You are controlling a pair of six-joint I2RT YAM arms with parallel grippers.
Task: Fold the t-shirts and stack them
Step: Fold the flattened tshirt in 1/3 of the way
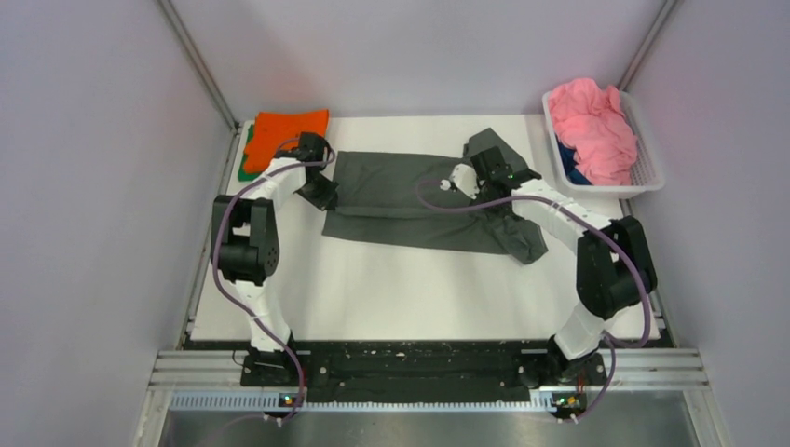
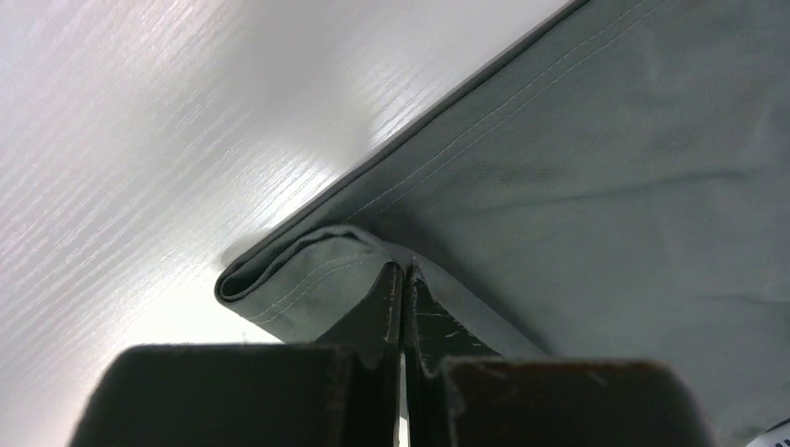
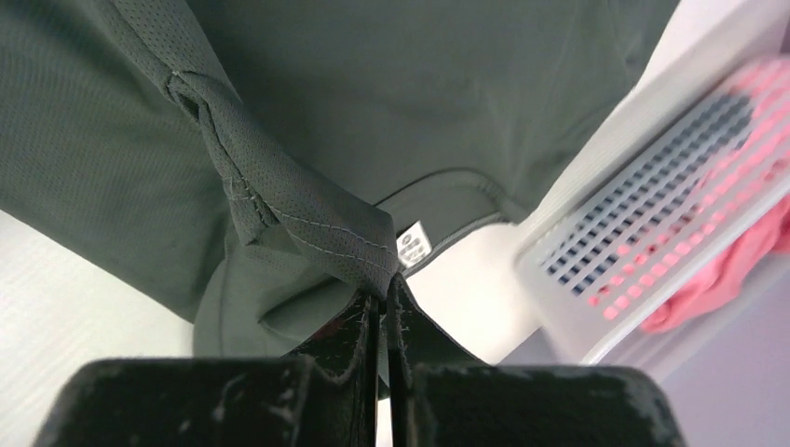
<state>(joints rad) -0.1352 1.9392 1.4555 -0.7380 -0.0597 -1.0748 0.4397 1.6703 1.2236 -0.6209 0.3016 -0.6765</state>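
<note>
White tabletop point(image 1: 410, 289) fills most of the top view, arms mounted at its near edge.

Dark grey t-shirt point(image 1: 410, 200) lies spread across the far half of the tabletop, between the two arms. Its length runs left to right. Its near edge is folded over in a long band, and one rumpled end hangs toward the right arm.

White plastic basket point(image 1: 652, 177) sits at the far right corner. A pink t-shirt point(image 1: 592, 126) is heaped in it, with a bit of blue t-shirt point(image 1: 575, 174) showing underneath.

Orange t-shirt point(image 1: 284, 130) lies folded at the far left corner on top of a green t-shirt point(image 1: 248, 172), of which I see only an edge.

Left end effector point(image 2: 402, 270) is at the dark grey shirt's left edge. Its jaws are closed tight, pinching a doubled-over stitched hem. The cloth rolls over just beside the fingertips, low over the tabletop.

Right end effector point(image 3: 385, 287) is at the shirt's right end, near the basket. Its jaws are pressed together on a bunched, stitched seam. The cloth is drawn up to the fingertips in a twisted ridge.

White neck label point(image 3: 412, 248) shows just past the right fingertips, at the collar.
</note>
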